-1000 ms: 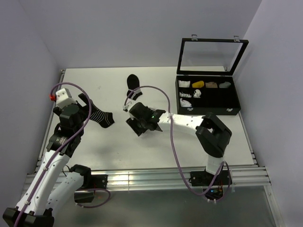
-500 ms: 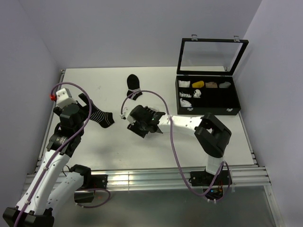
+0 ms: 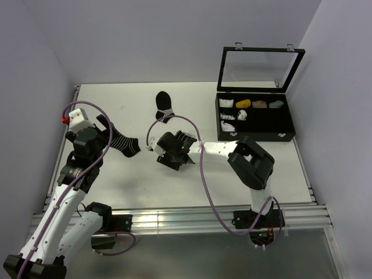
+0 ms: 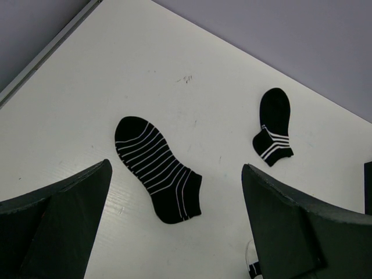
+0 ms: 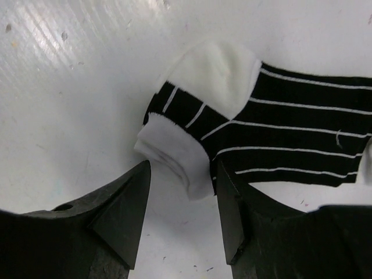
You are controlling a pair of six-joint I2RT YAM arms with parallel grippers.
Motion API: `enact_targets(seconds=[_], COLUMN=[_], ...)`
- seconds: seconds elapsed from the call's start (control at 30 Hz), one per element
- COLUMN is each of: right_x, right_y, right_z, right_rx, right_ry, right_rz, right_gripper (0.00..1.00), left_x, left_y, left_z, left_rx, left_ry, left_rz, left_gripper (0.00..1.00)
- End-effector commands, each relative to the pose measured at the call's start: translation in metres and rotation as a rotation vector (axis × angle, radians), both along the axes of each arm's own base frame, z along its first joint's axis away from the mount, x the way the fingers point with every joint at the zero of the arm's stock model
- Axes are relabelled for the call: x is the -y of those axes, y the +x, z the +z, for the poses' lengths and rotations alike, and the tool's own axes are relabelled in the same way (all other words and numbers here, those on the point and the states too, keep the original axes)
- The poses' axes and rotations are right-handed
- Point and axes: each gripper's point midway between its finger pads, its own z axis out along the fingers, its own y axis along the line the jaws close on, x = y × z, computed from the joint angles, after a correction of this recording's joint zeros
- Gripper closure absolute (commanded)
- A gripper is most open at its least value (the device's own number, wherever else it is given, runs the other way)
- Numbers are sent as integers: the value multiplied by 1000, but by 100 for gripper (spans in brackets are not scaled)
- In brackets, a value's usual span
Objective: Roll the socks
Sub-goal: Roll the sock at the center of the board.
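Observation:
The socks lie under my right gripper (image 3: pixel 167 156) at the table's middle and are mostly hidden in the top view. In the right wrist view the black sock with white stripes (image 5: pixel 296 145) lies flat, with a white part (image 5: pixel 218 70) and a folded white edge (image 5: pixel 174 154) at its end. My right gripper (image 5: pixel 183 168) is open and low, with the white edge between its fingertips. My left gripper (image 3: pixel 103 131) is open and empty above the table's left side. It also shows open in the left wrist view (image 4: pixel 175 168).
An all-black sock with thin white stripes (image 3: pixel 123 142) (image 4: pixel 157 168) lies at the left. A black sock with white bands (image 3: pixel 164 106) (image 4: pixel 273 133) lies further back. A black compartment case (image 3: pixel 256 119) with its lid open stands at the right.
My right gripper has moved down over the socks. The left arm has not moved.

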Motion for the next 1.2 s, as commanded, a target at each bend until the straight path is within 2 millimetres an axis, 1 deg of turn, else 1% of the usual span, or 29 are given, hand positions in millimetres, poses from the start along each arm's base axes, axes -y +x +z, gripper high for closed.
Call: enact_targets(seconds=[0.0, 0.1, 0.2, 0.23, 0.3, 0.33, 0.4, 0.47, 0.6, 0.73, 0.77, 0.8, 0.9, 0.93, 1.03, 1.07, 1.13, 1.17], right_x=[-11, -12, -12, -11, -8, -8, -7, -7, -9, -12, -15, -16, -23, -26, -34, -35, -37, -40], right_y=[12, 11, 8, 9, 8, 8, 7, 3, 1, -2, -2, -5, -9, -13, -18, -20, -21, -25], right_z=[10, 5, -1, -1, -6, -6, -6, -5, -5, -9, -7, -8, -6, -6, -4, -4, -4, -3], right_rx=[53, 50, 45, 51, 49, 53, 61, 65, 74, 64, 62, 43, 8, -14, -55, -69, -99, -130], right_ry=[1, -8, -19, -26, -45, -49, -50, -52, -48, -46, -37, -27, 4, 19, 55, 63, 86, 110], right_rz=[13, 13, 14, 7, 7, 3, -4, 2, -2, -13, -17, -23, -28, -19, -15, -14, -24, -12], right_gripper=[44, 44, 47, 50, 53, 55, 55, 55, 60, 69, 71, 74, 81, 88, 99, 100, 100, 100], left_x=[0, 0, 1, 1, 0, 0, 0, 1, 1, 1, 2, 2, 3, 4, 14, 16, 21, 25], left_y=[1, 1, 1, 1, 1, 1, 1, 1, 1, 1, 2, 2, 2, 2, 4, 3, 5, 3], left_z=[25, 25, 25, 26, 25, 25, 24, 25, 25, 25, 24, 24, 24, 22, 17, 12, 9, 4], left_rx=[58, 60, 60, 61, 58, 59, 57, 60, 60, 60, 59, 56, 53, 45, 27, 3, -22, -44], left_ry=[-28, -30, -29, -31, -28, -29, -28, -30, -31, -32, -32, -32, -40, -45, -80, -89, -124, -135], left_rz=[1, 1, -2, -4, -1, 1, -1, -2, -5, -5, -6, -8, -8, -14, -53, -57, -64, -83], left_gripper=[1, 1, 1, 0, 1, 1, 1, 1, 1, 0, 1, 1, 1, 1, 1, 1, 1, 0])
